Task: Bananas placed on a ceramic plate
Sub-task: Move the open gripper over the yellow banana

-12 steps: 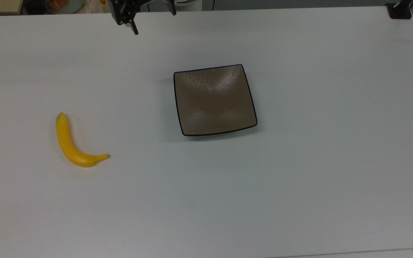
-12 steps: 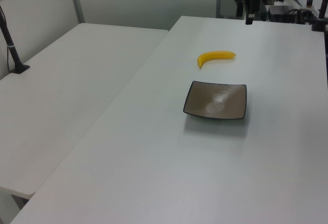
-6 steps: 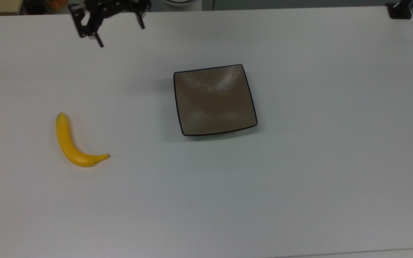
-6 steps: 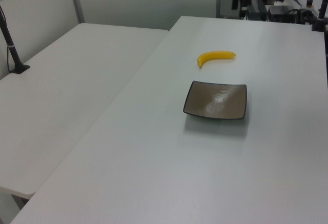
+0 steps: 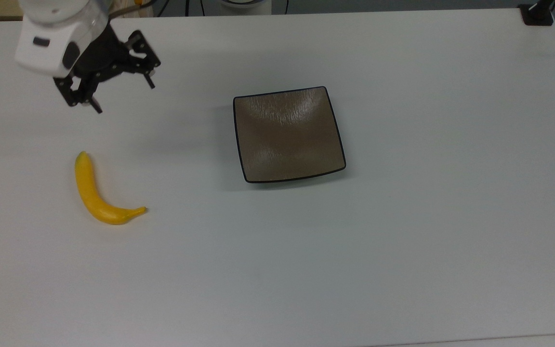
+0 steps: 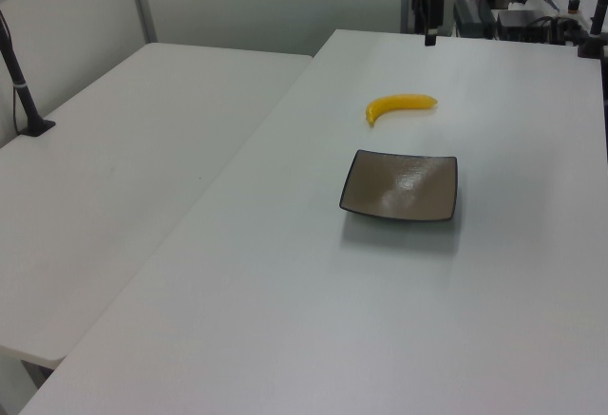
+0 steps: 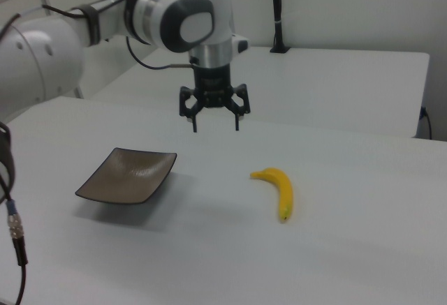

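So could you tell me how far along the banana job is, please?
Nothing is done yet: the banana lies on the table, apart from the ceramic plate, which holds nothing. The gripper hangs open above the table, holding nothing. Grasping, carrying and placing remain.

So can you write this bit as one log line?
gripper: open, in air, holding nothing | banana: on table | plate: empty

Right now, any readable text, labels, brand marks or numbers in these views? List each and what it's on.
None readable.
Banana: plain yellow skin, no sticker.
Ceramic plate: streaked brown glaze, black rim, no mark.
Claw and the white arm above it: no legible logo or number.
Table: plain white, no markings.
Background clutter at the left view's top right: too small to read anything.
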### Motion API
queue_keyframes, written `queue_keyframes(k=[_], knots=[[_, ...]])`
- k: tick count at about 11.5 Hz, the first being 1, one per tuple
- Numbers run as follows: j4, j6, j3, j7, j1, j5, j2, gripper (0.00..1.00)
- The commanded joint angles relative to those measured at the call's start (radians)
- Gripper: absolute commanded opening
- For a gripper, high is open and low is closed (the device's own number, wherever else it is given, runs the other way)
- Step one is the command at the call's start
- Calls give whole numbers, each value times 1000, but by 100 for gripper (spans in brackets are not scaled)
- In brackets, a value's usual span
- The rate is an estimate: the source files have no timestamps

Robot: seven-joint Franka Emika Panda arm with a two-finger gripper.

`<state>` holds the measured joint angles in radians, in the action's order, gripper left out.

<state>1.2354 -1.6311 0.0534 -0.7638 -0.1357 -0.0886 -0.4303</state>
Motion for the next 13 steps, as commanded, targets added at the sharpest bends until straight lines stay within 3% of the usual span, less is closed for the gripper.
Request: queue_keyframes(k=[1,8,13], knots=[[-140,5,-4,-69,-39,1,-137,100],[-116,-232,-4,-123,-114,1,-226,100],[-56,-447,-3,-123,-113,1,-295,100]])
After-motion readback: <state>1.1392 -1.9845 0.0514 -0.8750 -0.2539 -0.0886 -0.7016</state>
